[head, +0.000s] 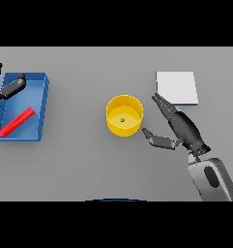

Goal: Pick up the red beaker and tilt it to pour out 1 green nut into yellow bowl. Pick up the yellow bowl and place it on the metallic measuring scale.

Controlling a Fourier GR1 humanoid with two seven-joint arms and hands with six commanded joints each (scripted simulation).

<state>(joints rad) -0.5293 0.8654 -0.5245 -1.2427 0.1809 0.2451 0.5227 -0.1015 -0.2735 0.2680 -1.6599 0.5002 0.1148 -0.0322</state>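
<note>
Flanking yellow bowl (124, 115), right robot hand (178, 127) apart.

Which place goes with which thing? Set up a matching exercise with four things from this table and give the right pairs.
Things:
1. red beaker
2. green nut
3. metallic measuring scale
4. right hand

Places:
A. inside the yellow bowl
B. lying in the blue tray
C. open, just right of the yellow bowl
D. far right of the table, behind the right hand

Pairs: 1-B, 2-A, 3-D, 4-C
</note>
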